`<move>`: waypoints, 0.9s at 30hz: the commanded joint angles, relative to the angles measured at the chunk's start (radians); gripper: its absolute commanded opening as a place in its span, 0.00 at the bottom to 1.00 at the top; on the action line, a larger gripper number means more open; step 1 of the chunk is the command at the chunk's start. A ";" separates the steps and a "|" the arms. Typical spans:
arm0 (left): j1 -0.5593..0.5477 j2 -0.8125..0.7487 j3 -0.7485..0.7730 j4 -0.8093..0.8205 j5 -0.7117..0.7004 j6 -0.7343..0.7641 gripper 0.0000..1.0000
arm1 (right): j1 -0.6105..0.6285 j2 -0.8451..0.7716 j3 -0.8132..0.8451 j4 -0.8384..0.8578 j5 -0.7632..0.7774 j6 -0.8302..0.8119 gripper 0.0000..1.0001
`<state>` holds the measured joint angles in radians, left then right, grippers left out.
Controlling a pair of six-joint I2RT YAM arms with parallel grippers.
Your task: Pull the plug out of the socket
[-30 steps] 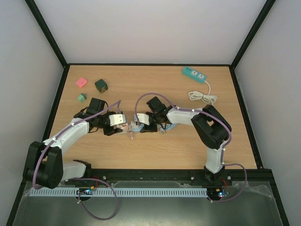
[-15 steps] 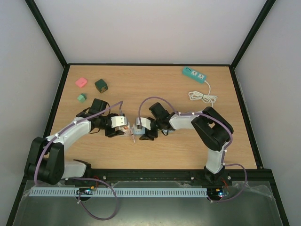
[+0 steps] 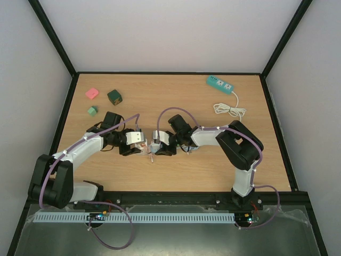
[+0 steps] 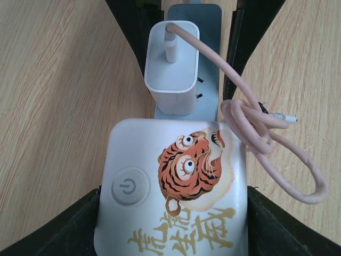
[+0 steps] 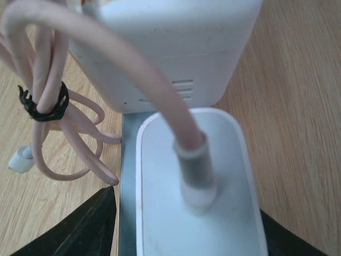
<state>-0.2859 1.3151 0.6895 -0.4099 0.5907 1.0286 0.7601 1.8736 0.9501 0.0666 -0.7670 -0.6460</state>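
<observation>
Mid-table, between my two arms, the white charger plug [image 4: 171, 64] stands with its prong end down in the blue-grey socket strip, beside the tiger-printed block [image 4: 176, 176], so I judge it not yet pulled. My left gripper [image 4: 173, 213] pinches the block by its two sides. My right gripper [image 5: 186, 229] has a black finger close on either side of the plug. Whether they press it or merely flank it I cannot tell. The blue-grey strip [image 5: 127, 176] shows between one finger and the plug.

Trouble would come from a pull off the line of the prongs. That could cock them in the slots and jam them, or lift the strip along with the plug. If my right fingers are not truly closed, they may slide off. The pink cable [image 4: 277, 160], coiled on the near side of the plug, could catch a finger.

The plug's long axis runs upright from the table [image 3: 213, 160], prongs pointing down into the strip, cable end pointing up.
</observation>
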 commanded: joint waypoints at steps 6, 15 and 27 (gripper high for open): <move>-0.008 0.006 0.043 0.033 0.070 -0.036 0.33 | 0.016 0.062 0.032 0.008 -0.038 -0.006 0.36; -0.008 0.014 0.070 0.041 0.182 -0.142 0.32 | 0.016 0.108 0.047 -0.042 0.001 -0.013 0.04; -0.018 -0.051 0.037 0.067 0.158 -0.098 0.29 | 0.016 0.167 0.096 -0.125 0.030 -0.004 0.02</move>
<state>-0.2764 1.3315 0.7162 -0.4366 0.5987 0.9413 0.7464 1.9438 1.0420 -0.0158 -0.8139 -0.6697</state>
